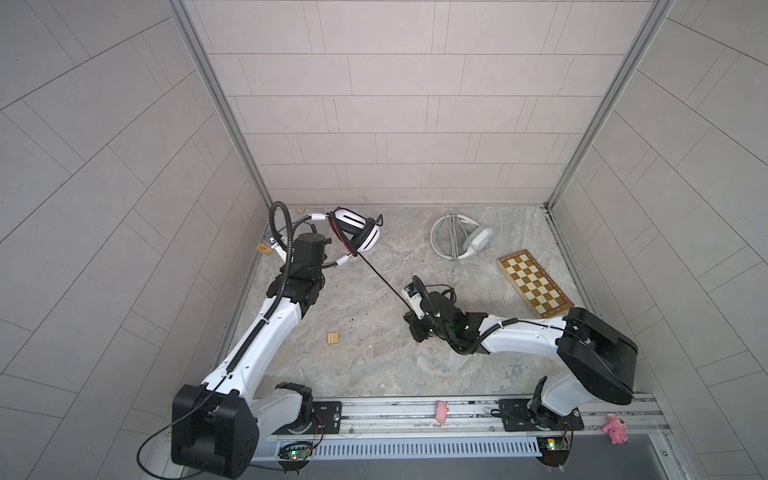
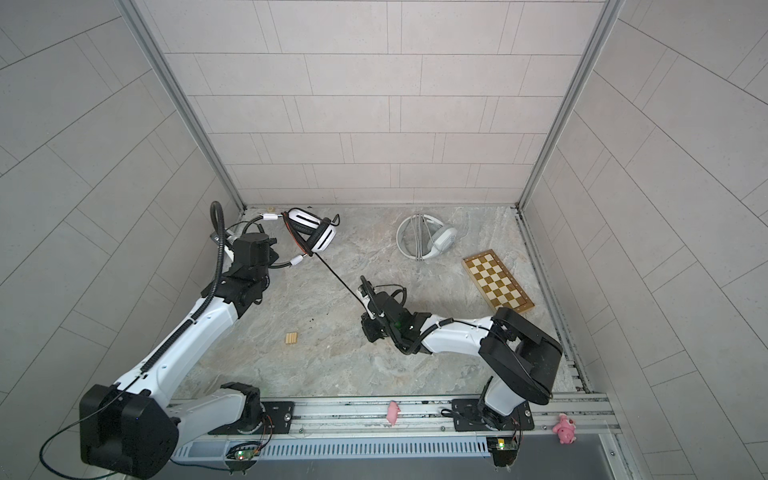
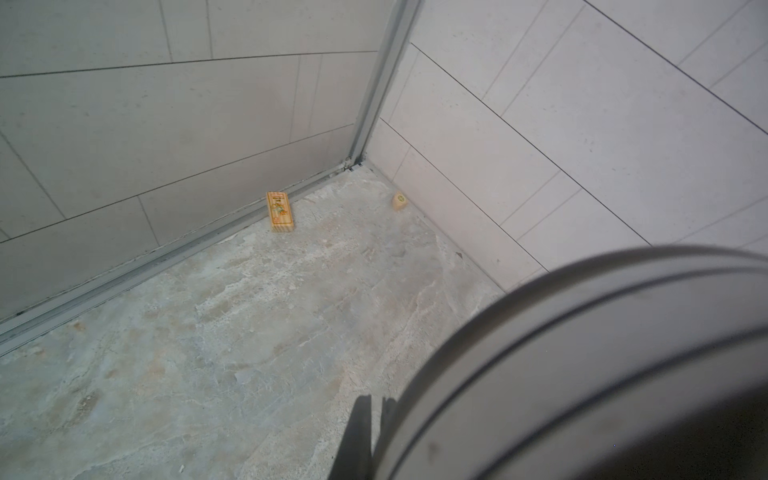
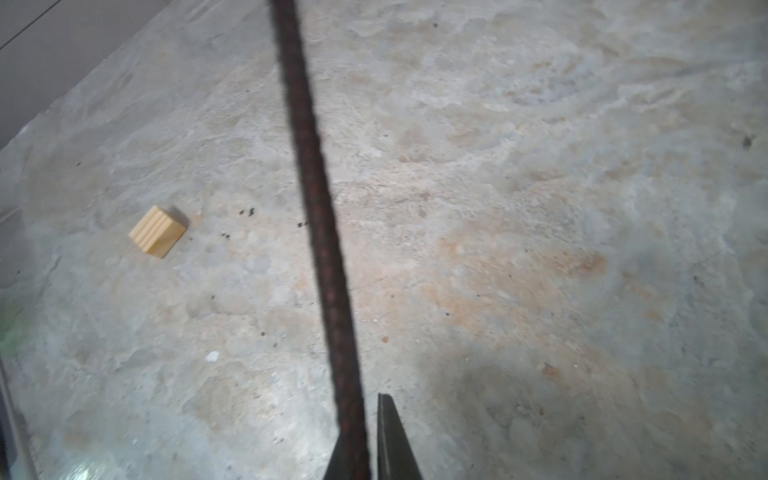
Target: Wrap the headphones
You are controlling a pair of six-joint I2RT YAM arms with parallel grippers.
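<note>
Left wrist view: the left gripper (image 3: 374, 419) shows only as two dark finger edges, cut off at the frame border and drawn close together against a broad pale curved part of the white headset (image 3: 582, 353); this part is out of focus, so the exact contact is hidden. Beyond the fingertips, a printed block (image 3: 281, 211) and a small round piece (image 3: 400, 200) lie at the foot of the tiled walls (image 3: 166, 124). Right wrist view: the right gripper (image 4: 365, 440) is pinched narrow on the black-red cable (image 4: 316, 208), which runs straight away from the fingertips and out of frame; a wooden block (image 4: 158, 232) lies apart from it on the marbled table (image 4: 540, 208). In both top views each gripper is masked by its own wrist; the cable is taut from the right gripper to the white headset (image 1: 360, 237) at the left wrist. The pale-grey headset (image 1: 461, 239) lies flat well beyond the right gripper, near a chessboard (image 1: 534, 286). The tiled walls enclose three sides; a pink toy (image 1: 441, 411) sits on the rail (image 1: 395, 415) at the arm bases.
</note>
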